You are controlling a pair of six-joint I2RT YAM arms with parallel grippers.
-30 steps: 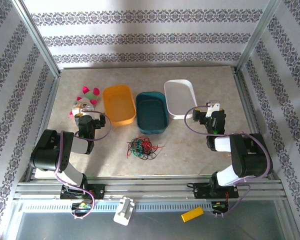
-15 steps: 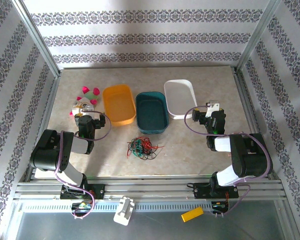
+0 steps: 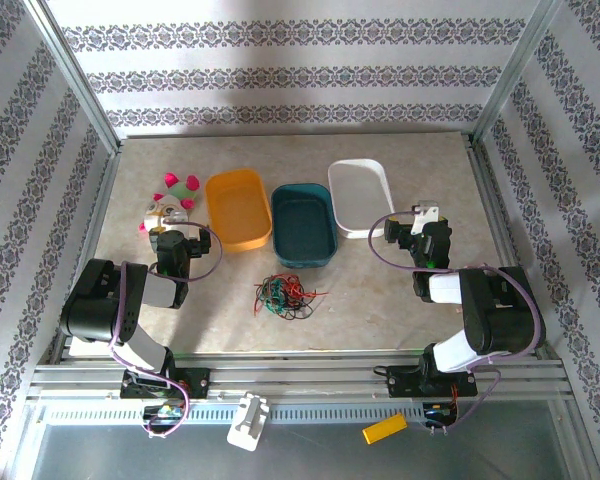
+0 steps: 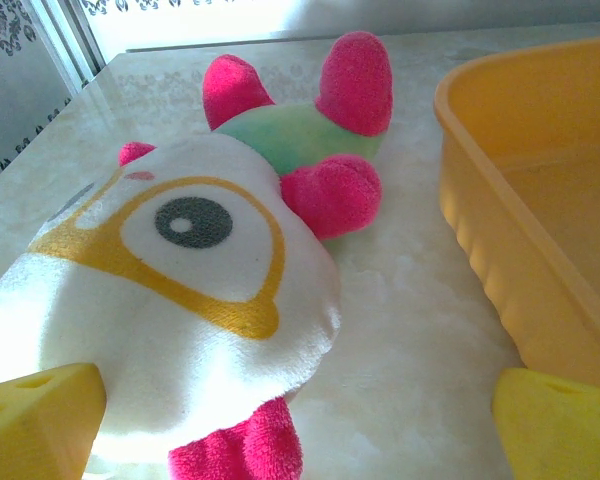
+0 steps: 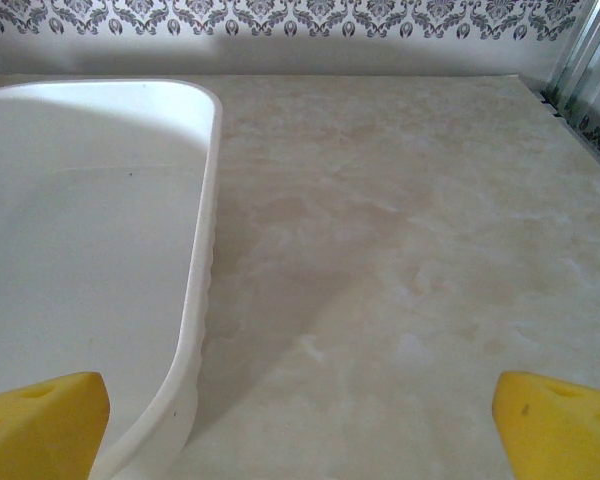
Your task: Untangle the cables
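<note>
From above, you have one small tangle of the cables (image 3: 285, 296), red, green and black. It lies on the table (image 3: 380, 290) between the two arms, just in front of the teal tray (image 3: 304, 228). Count three trays in a row: an orange tray (image 3: 238, 208), the teal one and a white tray (image 3: 361, 196). One plush toy (image 3: 172, 198) sits left of the orange tray. Your left gripper (image 3: 166, 228) points at the toy and your right gripper (image 3: 418, 218) at bare table just right of the white tray, both well apart from the cables.

Your left wrist camera adds what the overhead cannot. The two yellow fingertips (image 4: 35, 420) stand spread wide, gripping nothing. The toy's white face with its eyes lies just ahead, and the orange tray's wall is at the right.

Your right wrist camera shows its two fingertips (image 5: 560, 425) equally wide apart and holding nothing. The white tray's rim is at the left, with bare table at the right.
</note>
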